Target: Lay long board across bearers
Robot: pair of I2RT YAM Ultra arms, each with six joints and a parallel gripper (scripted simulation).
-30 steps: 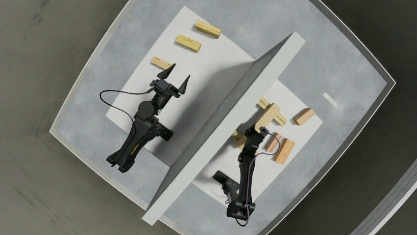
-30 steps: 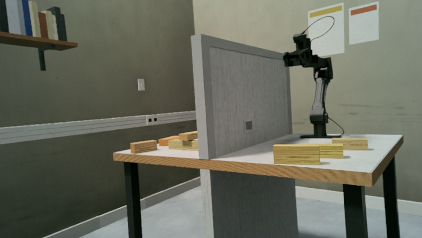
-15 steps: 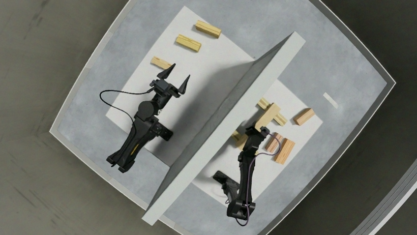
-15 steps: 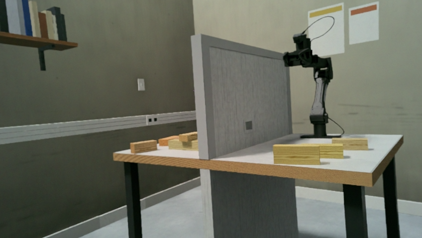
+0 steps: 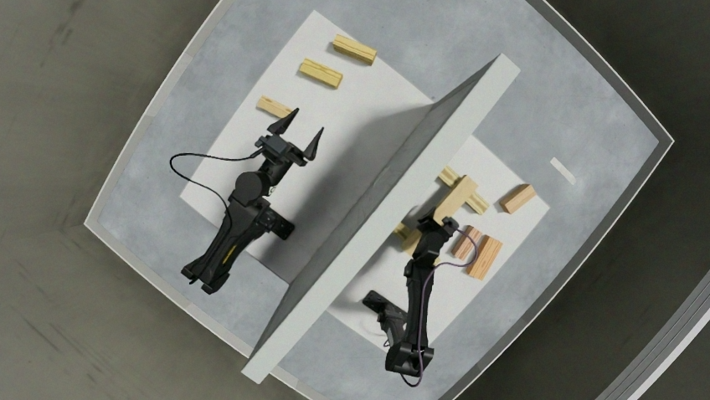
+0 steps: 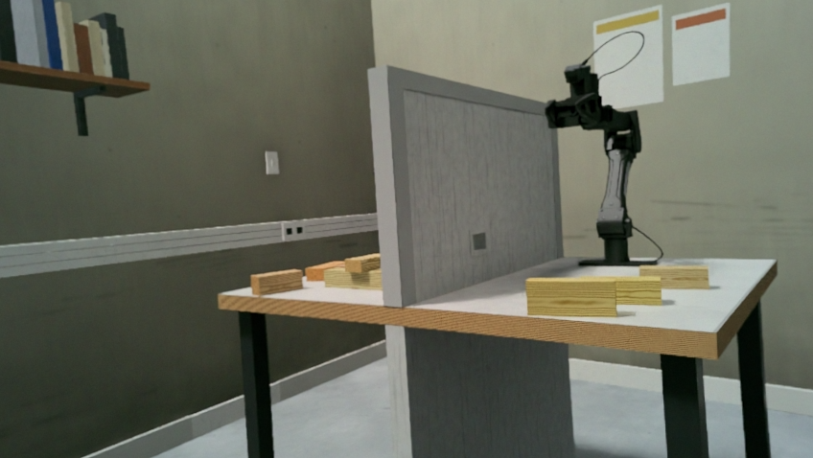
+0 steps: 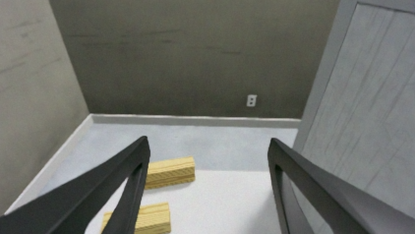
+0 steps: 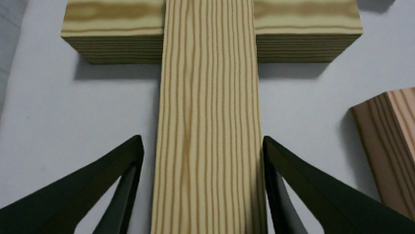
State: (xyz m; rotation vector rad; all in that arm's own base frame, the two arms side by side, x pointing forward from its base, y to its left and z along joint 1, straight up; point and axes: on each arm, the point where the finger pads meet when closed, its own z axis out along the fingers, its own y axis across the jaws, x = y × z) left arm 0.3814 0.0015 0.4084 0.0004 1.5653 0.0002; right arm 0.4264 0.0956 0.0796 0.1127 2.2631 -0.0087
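Parted fairly wide, the fingers of the right hand (image 5: 436,221) (image 8: 202,141) stand on both sides of the long board (image 5: 457,196) (image 6: 362,263) (image 8: 208,98) but grip nothing. One fingertip is right beside the board's edge; whether it touches, I cannot tell. The board lies on the right arm's side of the wall, crosswise over both bearers. Part of its length, toward the right arm's base, is hidden under that arm. So is most of the nearer bearer (image 5: 400,230), so its contact with the board cannot be made out. At the other end, the board rests across the farther bearer (image 5: 477,202) (image 6: 347,278) (image 8: 310,20), which sits on the bench (image 6: 466,324).

Beside the board, apart from it, lie a small reddish offcut (image 5: 466,242) (image 8: 379,147) and a longer one (image 5: 484,257); a third offcut (image 5: 517,198) (image 6: 276,282) is out past the farther bearer.

Beyond rises the grey panel wall (image 5: 378,218) (image 6: 483,171). Across it, the left hand (image 5: 309,119) (image 6: 569,111) (image 7: 208,145) hangs over the bench, fingers well spread and holding nothing. Near it lies a pale block (image 5: 273,106) (image 6: 674,276), then two yellow blocks (image 5: 321,73) (image 6: 638,289) (image 7: 148,218) farther out, side by side and apart.
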